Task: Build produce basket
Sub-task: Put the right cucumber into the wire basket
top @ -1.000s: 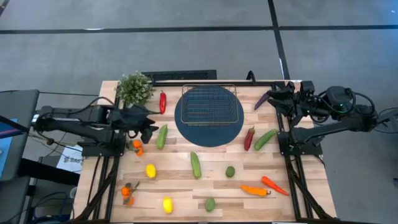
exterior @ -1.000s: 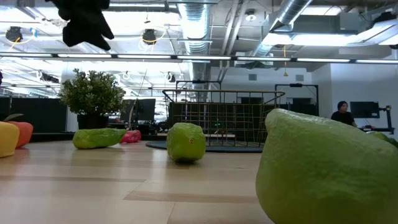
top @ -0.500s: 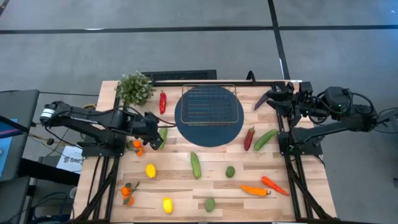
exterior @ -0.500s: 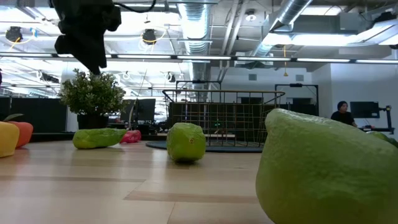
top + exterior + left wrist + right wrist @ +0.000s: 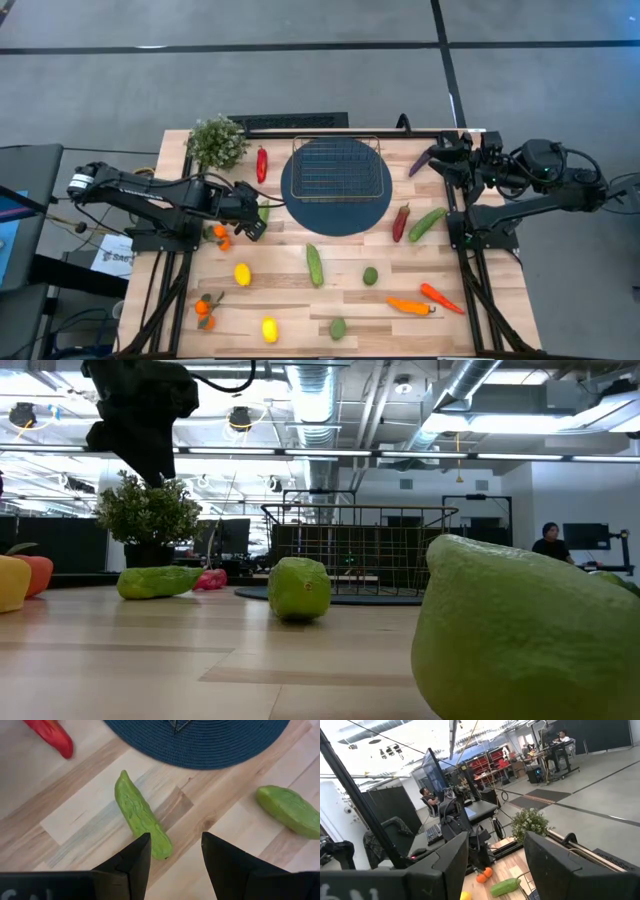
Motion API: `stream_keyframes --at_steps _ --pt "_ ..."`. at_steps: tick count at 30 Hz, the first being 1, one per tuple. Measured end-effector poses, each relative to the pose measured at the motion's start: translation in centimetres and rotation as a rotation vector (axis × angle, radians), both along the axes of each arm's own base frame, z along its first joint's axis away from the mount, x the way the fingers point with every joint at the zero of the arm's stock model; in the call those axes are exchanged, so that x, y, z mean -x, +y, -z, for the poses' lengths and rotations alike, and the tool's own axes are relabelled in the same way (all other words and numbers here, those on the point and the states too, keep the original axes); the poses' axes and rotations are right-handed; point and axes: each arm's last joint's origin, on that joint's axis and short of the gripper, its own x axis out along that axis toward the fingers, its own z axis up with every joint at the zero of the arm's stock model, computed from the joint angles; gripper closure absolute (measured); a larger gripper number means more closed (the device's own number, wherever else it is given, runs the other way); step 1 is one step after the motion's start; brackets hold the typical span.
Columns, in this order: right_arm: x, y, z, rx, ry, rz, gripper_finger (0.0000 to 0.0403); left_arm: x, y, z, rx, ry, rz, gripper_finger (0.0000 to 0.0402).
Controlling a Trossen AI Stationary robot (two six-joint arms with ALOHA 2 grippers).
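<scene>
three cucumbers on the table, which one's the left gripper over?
The cucumber just off the blue mat's left edge: the open left gripper hangs over its end. The others lie below the mat and to its right.

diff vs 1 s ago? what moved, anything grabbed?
The left gripper reached out toward the blue mat and dropped lower; it is now above the cucumber beside that mat, fingers open, nothing grabbed. The right gripper stayed parked at the table's far right corner. The produce and the wire basket have not moved.
</scene>
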Motion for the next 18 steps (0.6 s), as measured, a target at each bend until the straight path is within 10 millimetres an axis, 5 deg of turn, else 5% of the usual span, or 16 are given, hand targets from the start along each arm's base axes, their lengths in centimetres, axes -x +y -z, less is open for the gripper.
stream_keyframes --at_steps 18 --pt "0.00 -0.02 0.01 -0.018 -0.004 0.006 0.0186 -0.01 0.00 0.00 -0.002 -0.001 0.001 0.0239"
